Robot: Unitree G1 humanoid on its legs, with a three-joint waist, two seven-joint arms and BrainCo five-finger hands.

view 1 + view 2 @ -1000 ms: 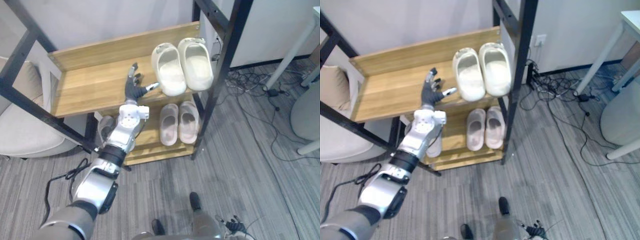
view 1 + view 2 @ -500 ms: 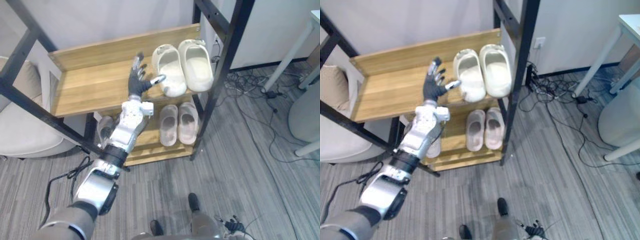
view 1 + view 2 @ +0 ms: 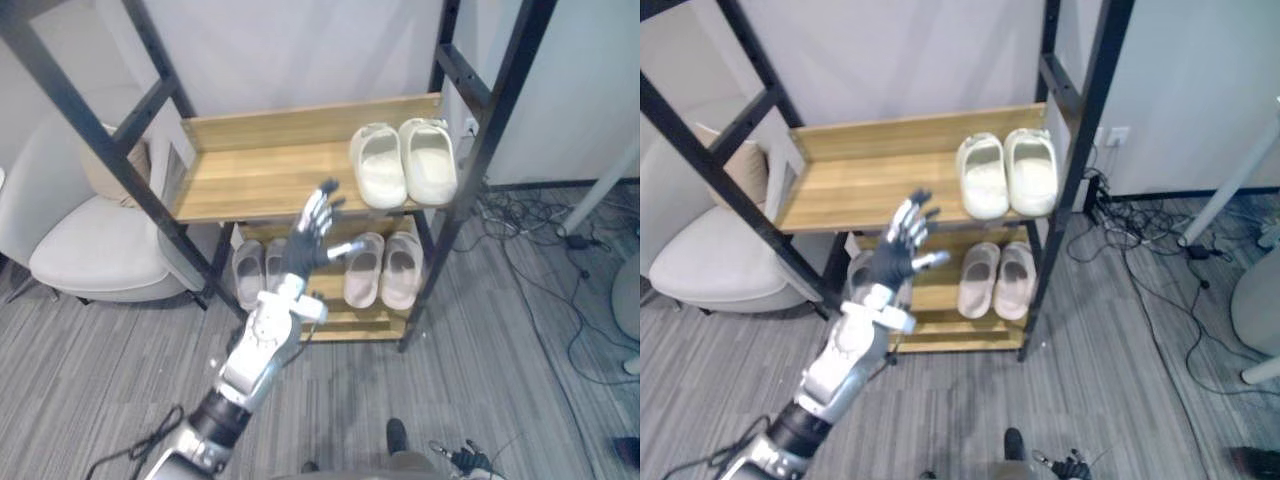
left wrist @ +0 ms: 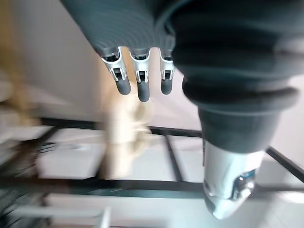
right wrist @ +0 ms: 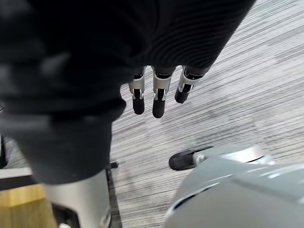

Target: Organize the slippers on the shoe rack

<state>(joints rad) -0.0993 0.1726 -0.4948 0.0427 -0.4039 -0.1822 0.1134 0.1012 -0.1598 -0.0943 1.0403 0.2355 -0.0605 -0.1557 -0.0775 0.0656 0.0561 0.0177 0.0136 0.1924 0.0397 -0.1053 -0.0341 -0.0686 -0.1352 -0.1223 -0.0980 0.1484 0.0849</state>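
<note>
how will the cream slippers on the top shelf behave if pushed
The cream slippers look thick and moulded, so probably stiff and light. Sitting flat on the smooth wooden shelf, they would likely slide, not tip.

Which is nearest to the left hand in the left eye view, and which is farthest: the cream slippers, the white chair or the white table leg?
1. Cream slippers: on the top shelf, up and to the right of the left hand.
2. Chair: at the far left.
3. Table leg: at the far right edge.
</note>
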